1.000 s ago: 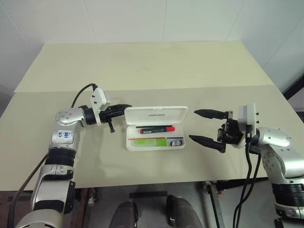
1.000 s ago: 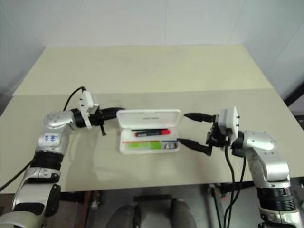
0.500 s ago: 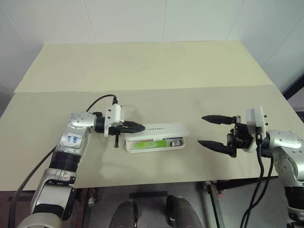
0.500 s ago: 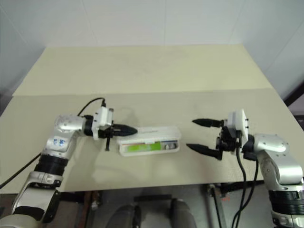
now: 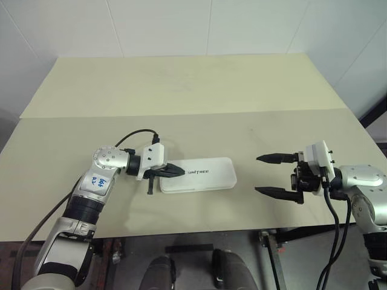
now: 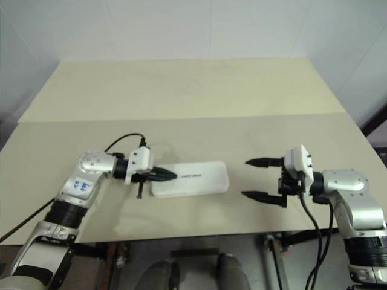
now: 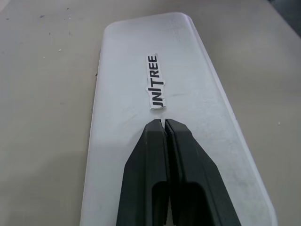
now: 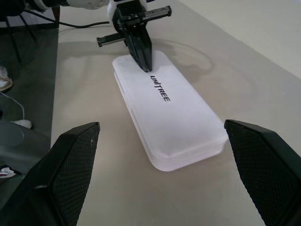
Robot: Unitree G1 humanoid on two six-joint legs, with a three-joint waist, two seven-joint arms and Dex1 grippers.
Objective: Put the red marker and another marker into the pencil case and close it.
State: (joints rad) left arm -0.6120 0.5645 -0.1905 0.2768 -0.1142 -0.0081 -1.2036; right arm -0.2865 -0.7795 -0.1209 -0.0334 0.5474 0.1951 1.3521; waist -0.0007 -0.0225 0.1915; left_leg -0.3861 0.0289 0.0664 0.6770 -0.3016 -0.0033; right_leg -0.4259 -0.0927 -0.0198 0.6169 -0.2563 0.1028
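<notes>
**Pencil case closed flat, left fingertips on its lid**

The pencil case [image 5: 198,174] is seen lying flat on the table [image 5: 181,90], near the table's front edge and between the two arms. It is a flat white plastic box of rectangular outline with rounded corners, and its lid is down on the base. A matt, faintly scuffed surface is shown in the left wrist view, with dark "UNITREE" lettering [image 7: 156,88] printed along the length of the lid. A thin seam between lid and base is visible along the side in the right wrist view. With the lid down, neither marker can be seen.

The left gripper [image 5: 179,171] is laid over the case's left end, its two smooth black fingers [image 7: 188,179] pressed together into a single tapered wedge. The tips are placed just short of the lettering and appear to rest on the lid, though actual contact cannot be confirmed.

The right gripper [image 5: 276,175] is held off the case's right end, well apart from it, with its black pointed fingers [image 8: 70,165] spread wide and nothing between them. A dimpled texture is seen on their inner pads.

The table is covered by a pale beige, smooth surface, crossed by a straight seam behind the case.
</notes>
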